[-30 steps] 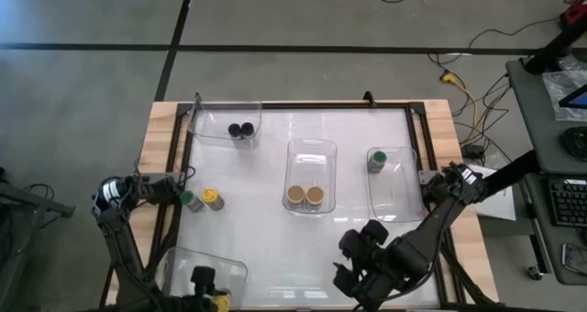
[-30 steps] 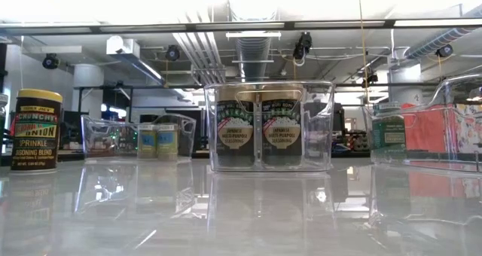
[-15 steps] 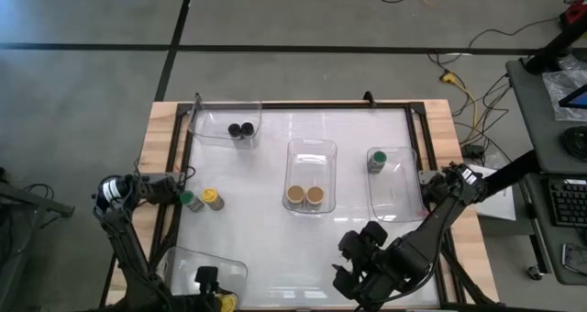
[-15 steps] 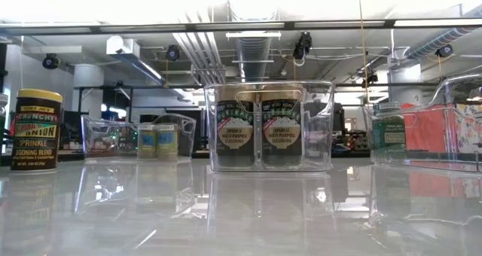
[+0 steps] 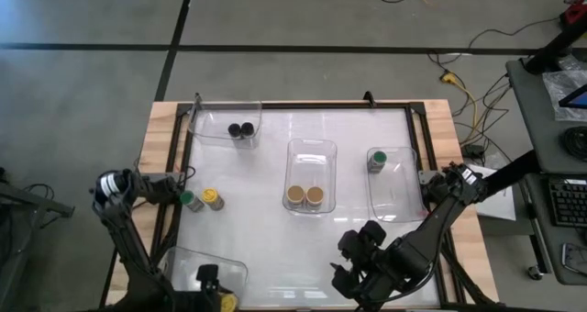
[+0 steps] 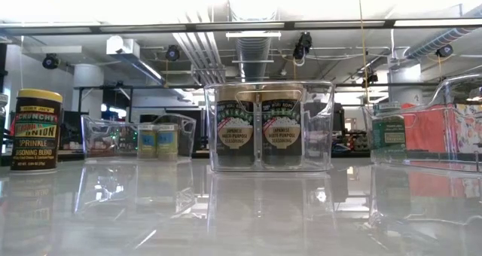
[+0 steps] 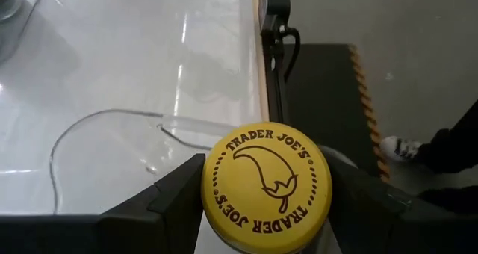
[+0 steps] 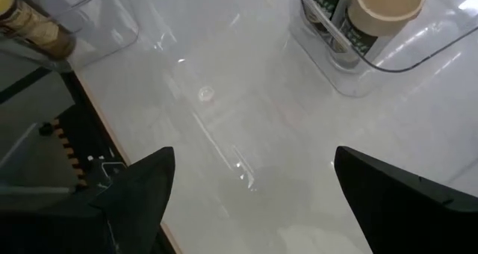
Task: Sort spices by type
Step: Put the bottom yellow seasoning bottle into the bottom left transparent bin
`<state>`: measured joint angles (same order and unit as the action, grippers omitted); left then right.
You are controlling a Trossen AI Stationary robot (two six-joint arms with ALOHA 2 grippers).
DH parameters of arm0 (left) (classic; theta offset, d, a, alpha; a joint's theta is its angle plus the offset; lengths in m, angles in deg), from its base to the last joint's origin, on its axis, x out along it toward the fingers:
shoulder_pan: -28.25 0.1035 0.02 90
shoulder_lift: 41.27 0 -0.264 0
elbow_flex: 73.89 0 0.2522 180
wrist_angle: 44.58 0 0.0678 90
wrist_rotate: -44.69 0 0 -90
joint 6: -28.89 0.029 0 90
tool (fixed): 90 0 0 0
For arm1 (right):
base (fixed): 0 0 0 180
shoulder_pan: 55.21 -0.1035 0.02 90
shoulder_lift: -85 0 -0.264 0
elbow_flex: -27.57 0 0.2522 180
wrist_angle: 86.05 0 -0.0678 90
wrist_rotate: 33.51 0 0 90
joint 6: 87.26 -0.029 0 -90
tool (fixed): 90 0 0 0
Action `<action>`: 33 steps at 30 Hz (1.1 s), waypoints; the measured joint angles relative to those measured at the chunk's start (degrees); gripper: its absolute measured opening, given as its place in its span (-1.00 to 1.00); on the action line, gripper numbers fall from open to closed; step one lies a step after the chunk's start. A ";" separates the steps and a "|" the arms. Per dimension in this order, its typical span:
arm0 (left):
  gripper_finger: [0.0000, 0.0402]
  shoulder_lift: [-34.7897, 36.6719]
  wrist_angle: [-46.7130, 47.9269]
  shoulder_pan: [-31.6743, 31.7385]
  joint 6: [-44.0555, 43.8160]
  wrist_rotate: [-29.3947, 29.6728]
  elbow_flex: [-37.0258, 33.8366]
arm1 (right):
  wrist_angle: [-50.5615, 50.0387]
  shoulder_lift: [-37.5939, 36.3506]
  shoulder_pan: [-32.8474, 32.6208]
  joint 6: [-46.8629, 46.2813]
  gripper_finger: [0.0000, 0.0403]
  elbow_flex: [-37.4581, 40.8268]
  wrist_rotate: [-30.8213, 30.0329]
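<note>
The spices are small round jars. Two black-lidded jars point(image 5: 240, 129) stand in the far-left clear bin. Two tan-lidded jars point(image 5: 304, 195) stand in the centre bin point(image 6: 269, 126). One green-lidded jar point(image 5: 377, 159) stands in the right bin. A green-lidded jar point(image 5: 191, 200) and a yellow-lidded jar point(image 5: 212, 198) stand upright on the table at the left. My left gripper point(image 5: 218, 298) is at the near edge, by the near-left bin point(image 5: 188, 261), shut on another yellow-lidded jar point(image 7: 265, 187). My right gripper point(image 5: 353, 277) hangs open over the near table. My left gripper pinches the yellow-lidded jar between its two fingers point(image 7: 172, 202), one on each side just below the lid's rim point(image 7: 213, 209). The fingers come from above, pointing down, and the jar sits upright with its lid facing up. The lid hides its body and base.
The near-left bin's clear rim point(image 7: 112, 118) curves just beyond the held jar. The table's dark frame rail point(image 7: 272, 52) runs along the edge beside it. In the right wrist view the centre bin with its tan lids point(image 8: 388, 4) lies ahead, with bare white tabletop point(image 8: 224, 119) between.
</note>
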<state>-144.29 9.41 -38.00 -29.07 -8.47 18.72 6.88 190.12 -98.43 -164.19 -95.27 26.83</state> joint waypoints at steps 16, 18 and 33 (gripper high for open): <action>0.07 3.65 -10.50 0.41 6.52 -1.51 -9.57 | 0.12 0.00 0.04 1.16 0.78 0.02 -0.48; 0.07 3.65 -10.46 0.61 6.88 -2.34 -9.58 | 0.12 0.00 0.02 1.16 0.78 0.02 -0.50; 0.14 2.01 -11.15 0.74 6.55 -4.98 -9.12 | 0.17 0.00 0.04 1.91 0.78 0.39 -0.52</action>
<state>-142.28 -1.74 -37.26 -22.52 -13.45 9.60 7.05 190.12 -98.39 -162.28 -94.87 26.31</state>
